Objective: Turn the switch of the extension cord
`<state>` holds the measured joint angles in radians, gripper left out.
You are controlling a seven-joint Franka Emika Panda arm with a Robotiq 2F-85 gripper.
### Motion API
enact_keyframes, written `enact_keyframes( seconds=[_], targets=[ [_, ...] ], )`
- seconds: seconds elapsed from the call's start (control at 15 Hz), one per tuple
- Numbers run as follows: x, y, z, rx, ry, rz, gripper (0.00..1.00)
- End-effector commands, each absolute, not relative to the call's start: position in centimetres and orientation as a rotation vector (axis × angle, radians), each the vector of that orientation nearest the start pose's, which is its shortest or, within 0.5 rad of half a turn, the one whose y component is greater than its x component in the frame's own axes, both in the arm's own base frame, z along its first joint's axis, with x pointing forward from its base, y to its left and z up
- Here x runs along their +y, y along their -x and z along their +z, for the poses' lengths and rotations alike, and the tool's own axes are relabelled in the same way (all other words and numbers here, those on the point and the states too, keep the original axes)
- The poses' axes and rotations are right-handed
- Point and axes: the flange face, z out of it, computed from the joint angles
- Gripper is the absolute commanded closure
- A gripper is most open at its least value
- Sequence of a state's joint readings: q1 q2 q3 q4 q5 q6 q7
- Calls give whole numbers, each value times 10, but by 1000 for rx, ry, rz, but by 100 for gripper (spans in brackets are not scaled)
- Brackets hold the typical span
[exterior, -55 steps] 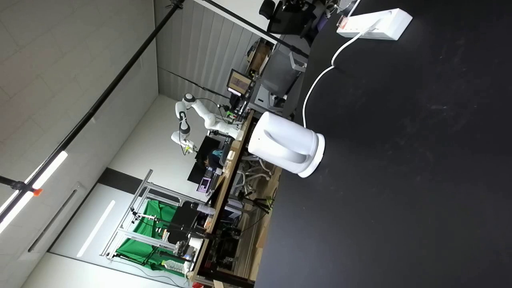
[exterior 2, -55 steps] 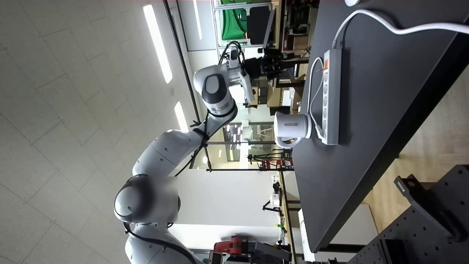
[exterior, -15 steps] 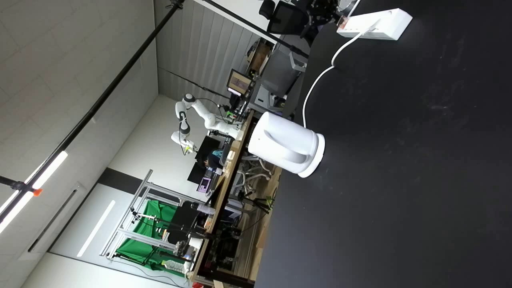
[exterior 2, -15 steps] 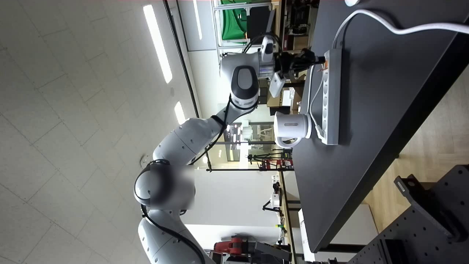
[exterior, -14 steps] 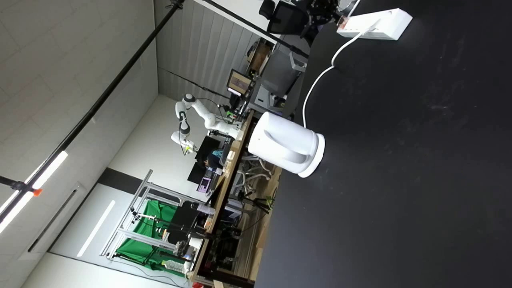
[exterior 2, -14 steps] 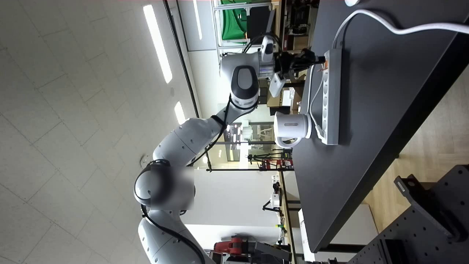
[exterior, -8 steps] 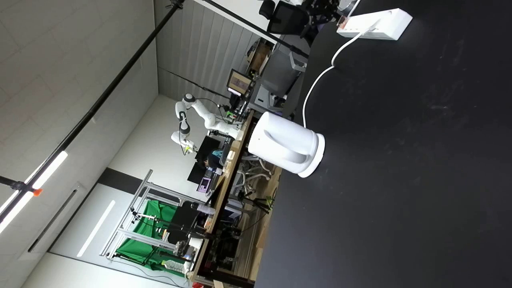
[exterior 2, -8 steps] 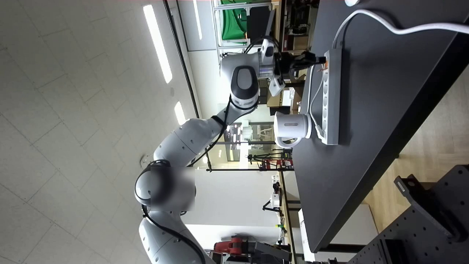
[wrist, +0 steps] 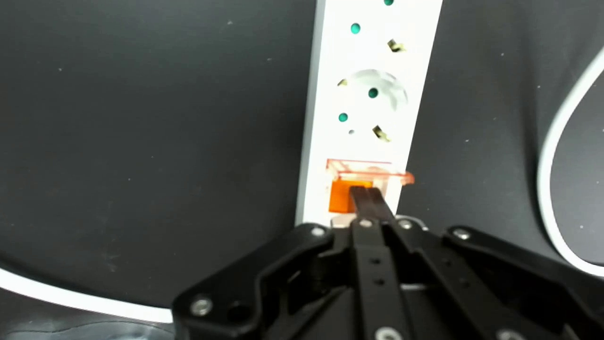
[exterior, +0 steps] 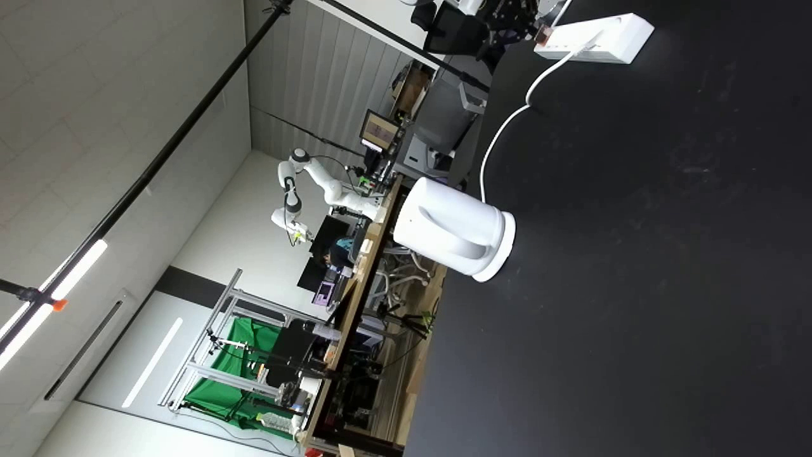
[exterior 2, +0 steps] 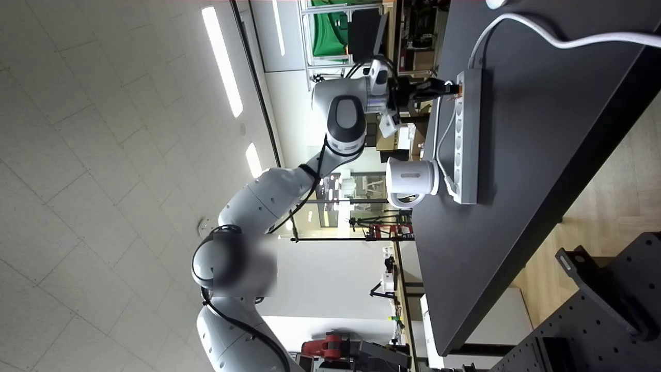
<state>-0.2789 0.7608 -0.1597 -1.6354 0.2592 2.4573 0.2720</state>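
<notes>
The extension cord is a white power strip (wrist: 363, 111) with sockets, running up the wrist view. It shows in both exterior views (exterior: 618, 41) (exterior 2: 469, 155). Its orange switch (wrist: 339, 197) sits at the end close to me, with a clear reddish flap (wrist: 368, 171) standing up beside it. My gripper (wrist: 366, 190) is shut, its dark fingertips together with nothing between them. The fingertips are over the right part of the switch and hide it there. In an exterior view the gripper (exterior 2: 455, 89) reaches the strip at the switch. How firmly it presses cannot be told.
A white kettle (exterior: 450, 228) stands on the black table (exterior: 609, 285), also seen in an exterior view (exterior 2: 410, 176). A thin white cable (exterior: 507, 120) runs from the kettle to the strip. A thicker white cable (exterior 2: 563, 42) leaves the strip's switch end.
Since 3.7 s ago my gripper has come down from above the table to the switch end of the strip. In the last second its tips shift slightly closer to the strip.
</notes>
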Motion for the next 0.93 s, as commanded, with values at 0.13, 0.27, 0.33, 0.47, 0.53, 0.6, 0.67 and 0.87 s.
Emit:
enact_keyframes(
  seconds=[0.13, 0.27, 0.33, 0.47, 0.53, 0.6, 0.67, 0.87],
  targets=[
    [-284, -641, 179, 1335, 2754, -129, 100],
    [-285, -641, 178, 1339, 2750, -138, 100],
    [-285, -641, 177, 1339, 2750, -139, 100],
    [-285, -641, 175, 1337, 2755, -139, 100],
    [-284, -641, 174, 1337, 2764, -135, 100],
    [-284, -642, 172, 1335, 2783, -126, 100],
    [-283, -643, 171, 1332, 2804, -126, 100],
    [-278, -648, 167, 1315, 2856, -137, 100]
  ],
)
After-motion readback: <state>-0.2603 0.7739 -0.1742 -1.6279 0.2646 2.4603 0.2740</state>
